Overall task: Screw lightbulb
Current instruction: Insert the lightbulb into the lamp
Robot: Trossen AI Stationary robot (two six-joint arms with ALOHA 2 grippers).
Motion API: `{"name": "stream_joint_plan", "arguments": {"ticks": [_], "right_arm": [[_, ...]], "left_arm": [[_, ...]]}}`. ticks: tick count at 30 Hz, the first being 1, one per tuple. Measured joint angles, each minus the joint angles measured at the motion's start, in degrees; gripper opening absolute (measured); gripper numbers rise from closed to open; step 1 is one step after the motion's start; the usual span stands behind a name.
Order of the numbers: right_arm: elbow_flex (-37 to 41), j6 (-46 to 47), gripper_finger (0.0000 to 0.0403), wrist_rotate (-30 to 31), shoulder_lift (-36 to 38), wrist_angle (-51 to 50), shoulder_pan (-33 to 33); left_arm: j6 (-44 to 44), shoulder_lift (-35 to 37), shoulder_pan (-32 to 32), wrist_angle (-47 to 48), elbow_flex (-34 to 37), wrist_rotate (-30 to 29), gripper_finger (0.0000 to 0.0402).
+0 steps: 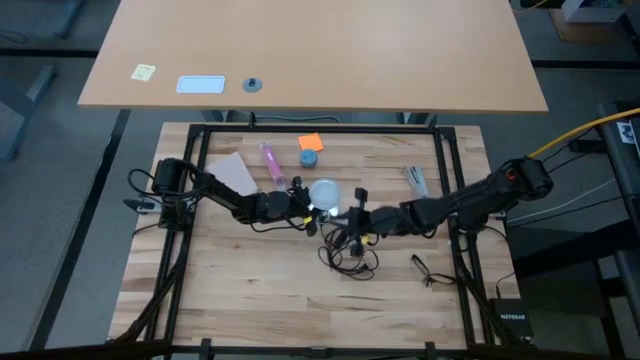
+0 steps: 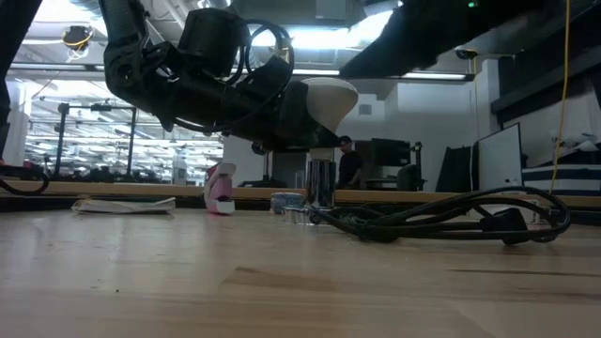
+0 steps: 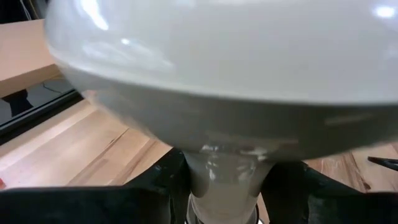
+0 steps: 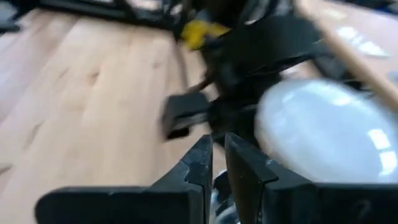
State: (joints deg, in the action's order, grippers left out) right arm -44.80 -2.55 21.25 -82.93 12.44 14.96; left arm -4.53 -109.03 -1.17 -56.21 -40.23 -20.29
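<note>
Frosted lightbulb (image 1: 324,191) in left tool (image 1: 306,203)

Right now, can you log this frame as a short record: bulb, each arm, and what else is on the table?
lightbulb: frosted white lightbulb near table centre, upright over a metal socket
left gripper: left gripper shut on the lightbulb at its narrow neck
right gripper: right gripper beside the bulb, raised above the table; fingers nearly together, anything held not visible
cord: black cord coiled in front of the bulb
other items: orange note, blue round object, pink tube, sheet of paper
</note>
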Motion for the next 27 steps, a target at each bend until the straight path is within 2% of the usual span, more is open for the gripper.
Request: {"name": "stream_joint_plan", "arguments": {"ticks": [5, 12, 17, 27], "right_arm": [[-0.07, 5.69, 0.0050, -2.73, -1.52, -4.07, 0.80], [-0.09, 11.07, 0.0050, -4.21, -7.37, -4.39, 0.81], [-0.11, 11.22, 0.0050, -4.79, -9.85, -1.99, 0.81], [-0.11, 11.24, 0.0050, -3.85, -9.93, -1.48, 0.65]], "left_arm": [[0.00, 0.00, 0.02, 0.02, 0.02, -0.02, 0.0141], [-0.03, -0.04, 0.04, -0.15, 0.04, -0.02, 0.0141], [0.01, -0.07, 0.04, -0.13, 0.04, -0.04, 0.0141], [0.03, -0.07, 0.07, -0.17, 0.06, -0.04, 0.0141]]}}
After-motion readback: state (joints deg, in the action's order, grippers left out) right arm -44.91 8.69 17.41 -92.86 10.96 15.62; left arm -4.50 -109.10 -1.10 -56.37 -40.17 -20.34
